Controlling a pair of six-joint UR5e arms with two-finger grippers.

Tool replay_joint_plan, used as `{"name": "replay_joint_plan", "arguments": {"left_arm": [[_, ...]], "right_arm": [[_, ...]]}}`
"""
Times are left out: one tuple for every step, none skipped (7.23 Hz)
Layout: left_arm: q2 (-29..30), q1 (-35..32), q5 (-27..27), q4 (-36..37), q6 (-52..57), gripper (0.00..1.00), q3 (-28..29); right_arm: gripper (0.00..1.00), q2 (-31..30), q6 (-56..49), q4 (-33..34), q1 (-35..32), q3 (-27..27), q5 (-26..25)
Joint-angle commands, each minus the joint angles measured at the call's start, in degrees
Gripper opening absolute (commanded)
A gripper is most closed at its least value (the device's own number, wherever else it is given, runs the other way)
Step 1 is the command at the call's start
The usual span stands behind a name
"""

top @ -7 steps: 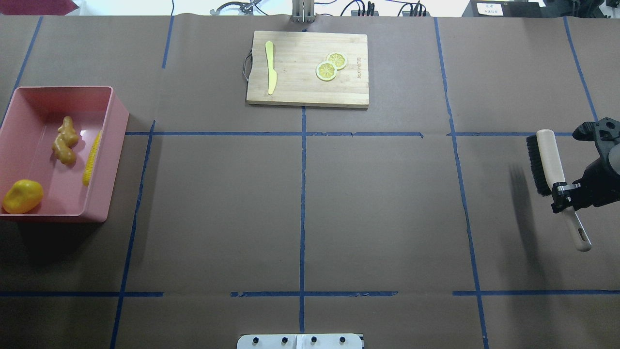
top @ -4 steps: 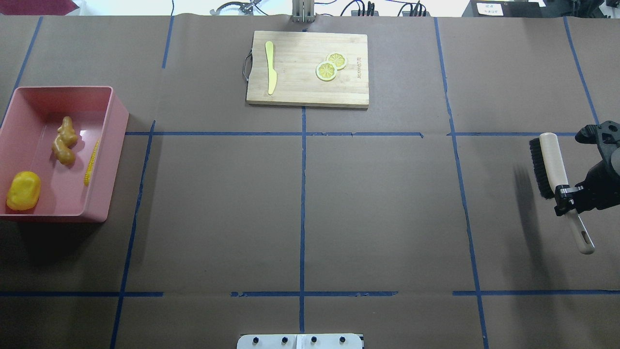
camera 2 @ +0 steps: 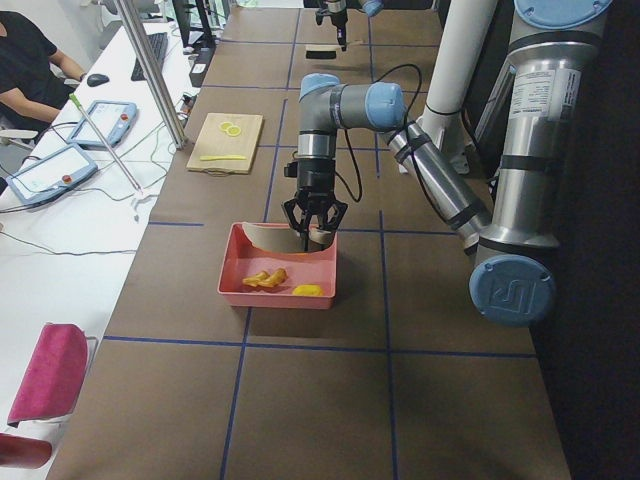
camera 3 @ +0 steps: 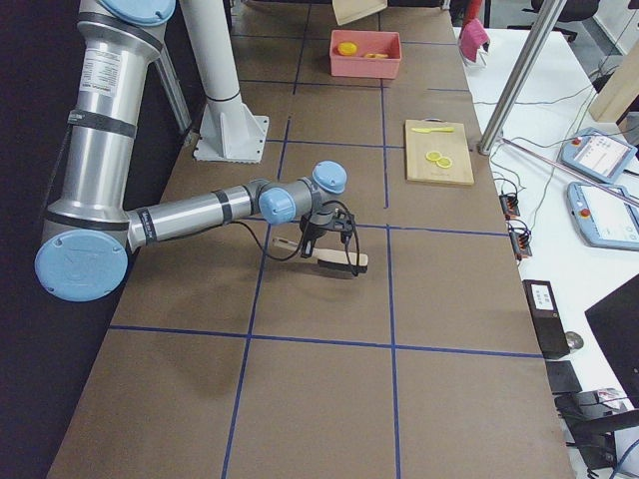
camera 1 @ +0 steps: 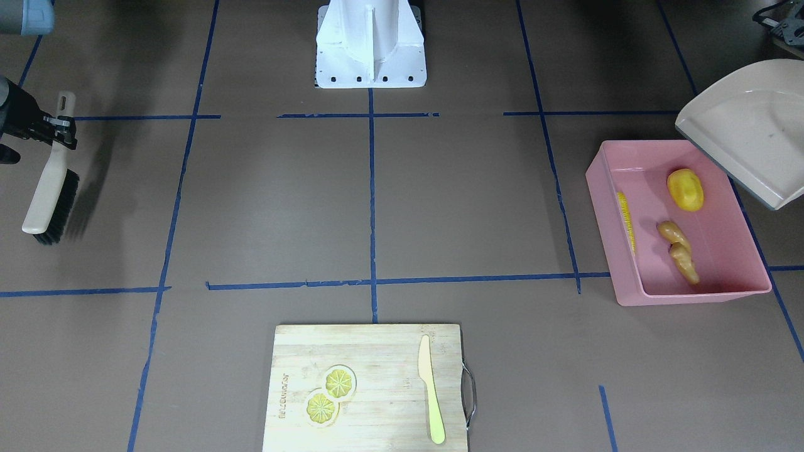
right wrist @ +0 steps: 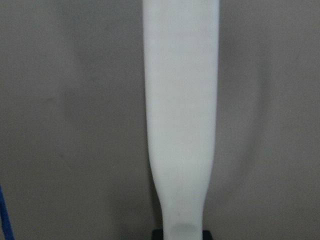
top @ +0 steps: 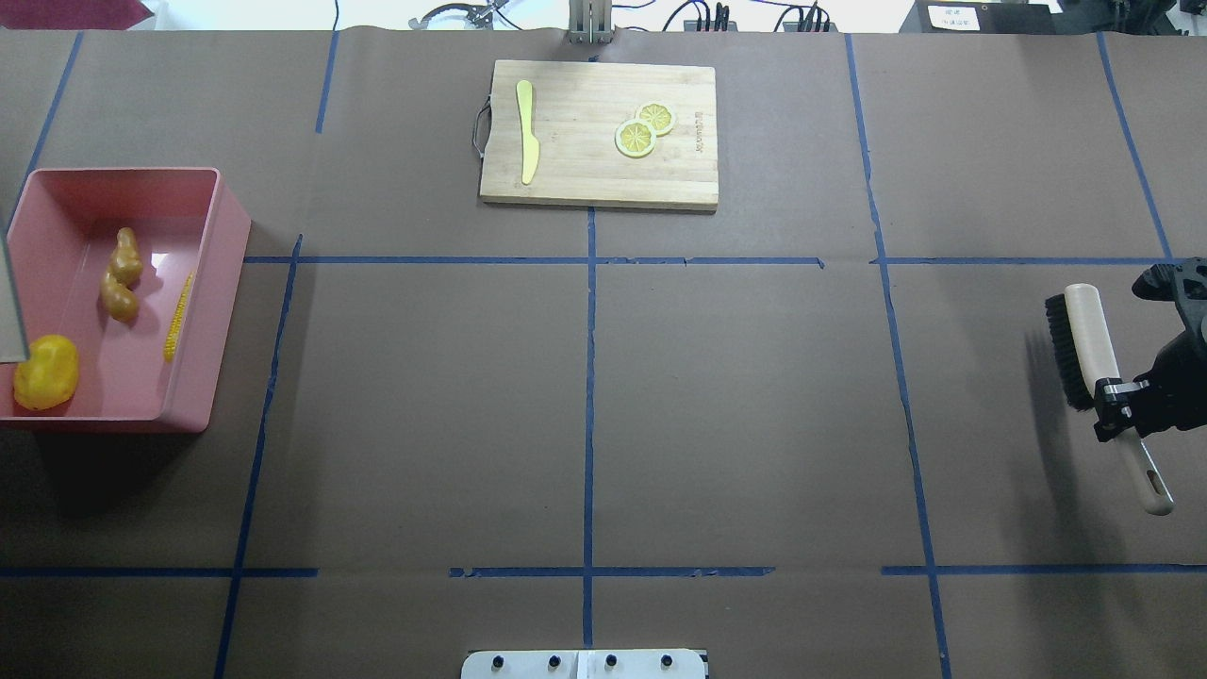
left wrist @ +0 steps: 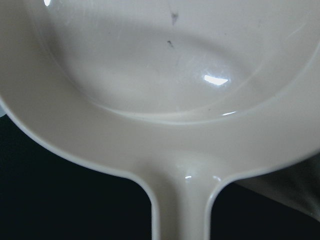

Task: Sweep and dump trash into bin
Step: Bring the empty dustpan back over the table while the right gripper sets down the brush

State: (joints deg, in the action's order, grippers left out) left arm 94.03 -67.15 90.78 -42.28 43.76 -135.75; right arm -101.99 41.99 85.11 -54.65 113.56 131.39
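Pink plastic bin (top: 206, 311) stands at the 9 o'clock end of the table in the overhead view, upright on the brown paper covering; all three trash items lie inside it. The corn cob (top: 179, 316) lies along the bin's 3 o'clock wall; the ginger root (top: 120, 286) rests near the middle of the floor; the potato-like lump (top: 45, 372) sits toward the 7 o'clock corner, apart from the other two.

The beige dustpan (camera 1: 747, 138) hangs tilted over the bin's edge on the robot's side, its lip just beside the lump in the front-facing view; its handle fills the lower part of the left wrist view. The left gripper (camera 2: 307, 232) shows only in the side view, above the bin at the dustpan; its jaws are closed on it.

The right gripper (top: 1117, 405) is at the 3 o'clock end, clamped on the handle of a brush (top: 1084, 339) with a white plastic back and black bristles facing 9 o'clock; whether the bristles touch the paper cannot be told.

A wooden cutting board (top: 599, 184) lies at 12 o'clock, well apart from both arms; on it lie a pale yellow knife (top: 526, 132) and two overlapping lemon slices (top: 644, 129).
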Motion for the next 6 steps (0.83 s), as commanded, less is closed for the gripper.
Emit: {"name": "replay_joint_plan", "arguments": {"left_arm": [[1.3, 0.0, 4.6, 0.0, 0.1, 0.04, -2.1], [1.3, 0.0, 4.7, 0.0, 0.1, 0.04, -2.3], [1.6, 0.0, 5.5, 0.0, 0.1, 0.04, -2.3], [2.0, 0.0, 6.0, 0.0, 0.0, 0.04, -2.6], [3.3, -0.1, 10.2, 0.0, 0.0, 0.04, -2.9], [4.7, 0.0, 14.0, 0.0, -0.6, 0.04, -2.9]], "right_arm": [[0.01, 0.0, 0.2, -5.1, 0.0, -3.2, 0.8], [0.01, -0.1, 0.6, -11.0, 0.0, -6.7, 1.3], [0.01, -0.1, 2.5, -12.2, 0.0, -6.9, 1.3], [0.02, -0.1, 2.8, -12.3, 0.1, -7.4, 1.2], [0.02, -0.1, 2.7, -12.3, 0.1, -7.3, 1.3], [0.03, -0.1, 2.7, -12.3, 0.1, -7.4, 1.3]]}}
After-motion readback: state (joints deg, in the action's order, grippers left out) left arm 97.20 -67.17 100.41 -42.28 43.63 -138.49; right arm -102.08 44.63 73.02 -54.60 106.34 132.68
